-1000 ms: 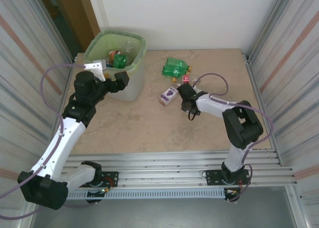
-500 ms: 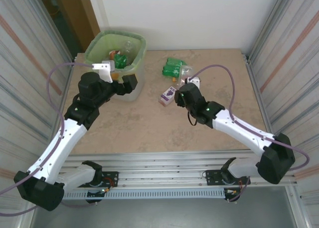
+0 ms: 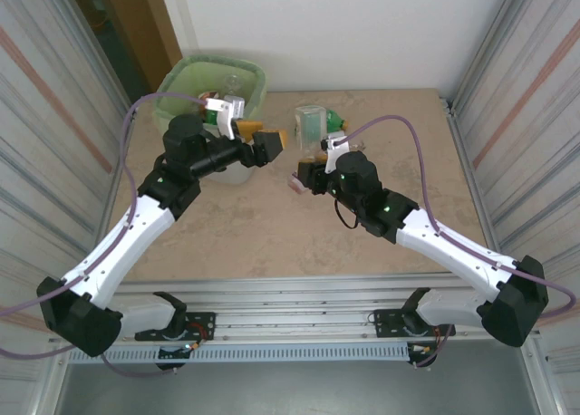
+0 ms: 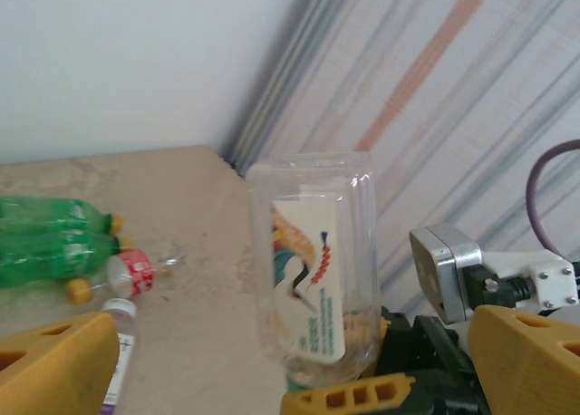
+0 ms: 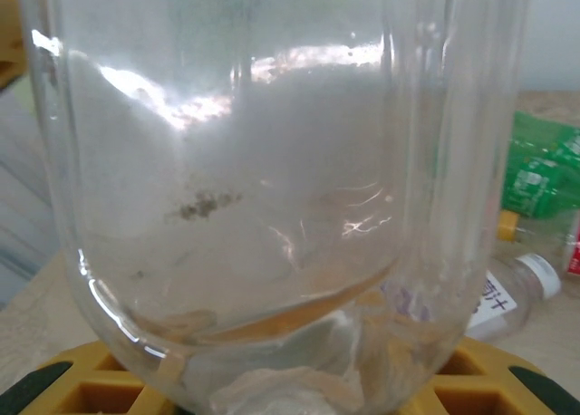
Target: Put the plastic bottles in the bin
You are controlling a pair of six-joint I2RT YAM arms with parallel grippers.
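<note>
Right end effector (image 3: 308, 168) pinches a clear bottle (image 4: 313, 270) upright; left end effector (image 3: 263, 136), spread wide, faces it; green bottles (image 4: 45, 243) lie beyond.

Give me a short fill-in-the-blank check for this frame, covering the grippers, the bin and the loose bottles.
1. The right gripper is shut on a clear bottle, while the left gripper is ____.
2. The bin stands in the far corner on the ____ arm's side.
3. The green bottles behind the held one lie on the ____, outside the bin.
Missing words: open; left; table.
</note>
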